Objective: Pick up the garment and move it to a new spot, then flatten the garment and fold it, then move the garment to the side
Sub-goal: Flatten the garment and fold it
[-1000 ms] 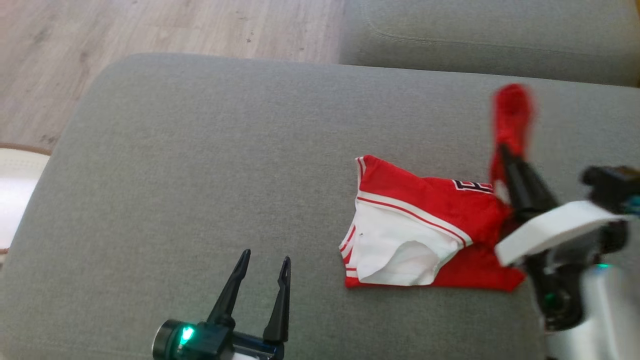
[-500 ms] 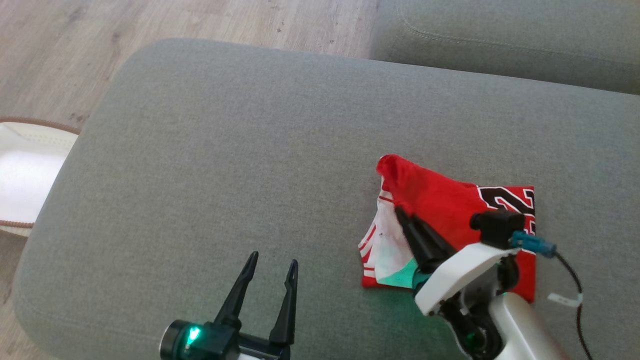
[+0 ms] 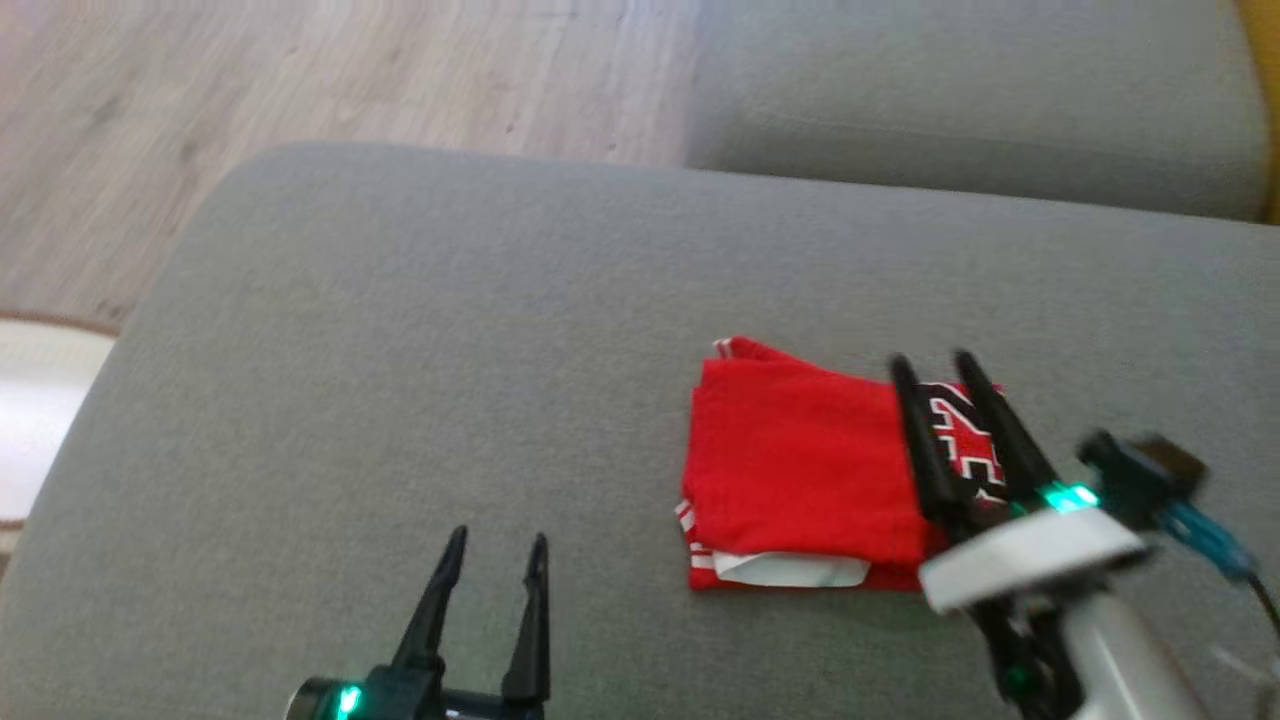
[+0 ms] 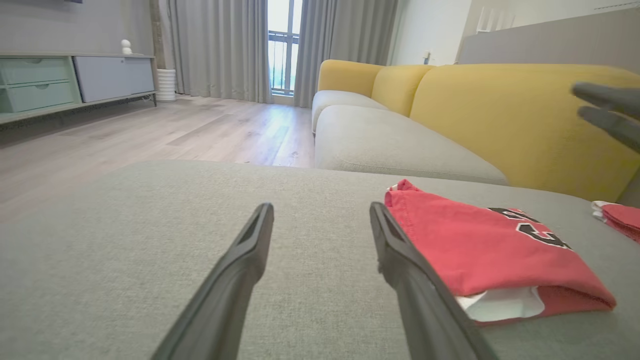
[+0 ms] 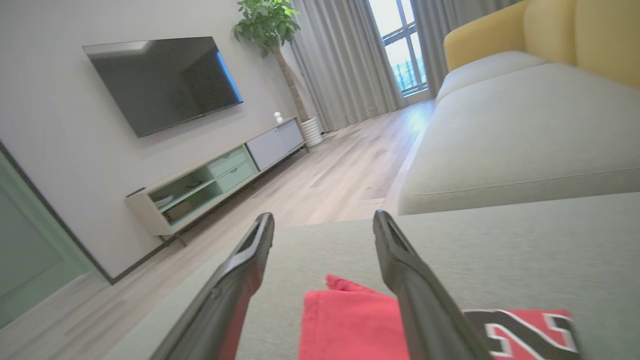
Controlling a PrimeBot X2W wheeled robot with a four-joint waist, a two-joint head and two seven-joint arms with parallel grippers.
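Observation:
The garment (image 3: 800,470) is a red jersey with black-and-white lettering, folded into a rough square on the grey cushion (image 3: 450,380); a white layer peeks out at its near edge. The left wrist view has the garment (image 4: 480,250) lying flat to the right of my left gripper (image 4: 320,212). My right gripper (image 3: 930,362) is open above the garment's right side, with nothing between its fingers. In the right wrist view the garment (image 5: 350,325) lies below the right gripper (image 5: 322,217). My left gripper (image 3: 497,540) is open near the cushion's front, left of the garment.
A second grey cushion (image 3: 960,100) lies beyond, with a yellow sofa back (image 4: 510,110) behind it. Wood floor (image 3: 250,90) runs to the left. Another red and white cloth (image 4: 617,217) lies at the far right in the left wrist view.
My right gripper carried the red flap over to the left, laid it on the garment and opened, then drew back to the right. The garment now lies folded. The head view also shifted.

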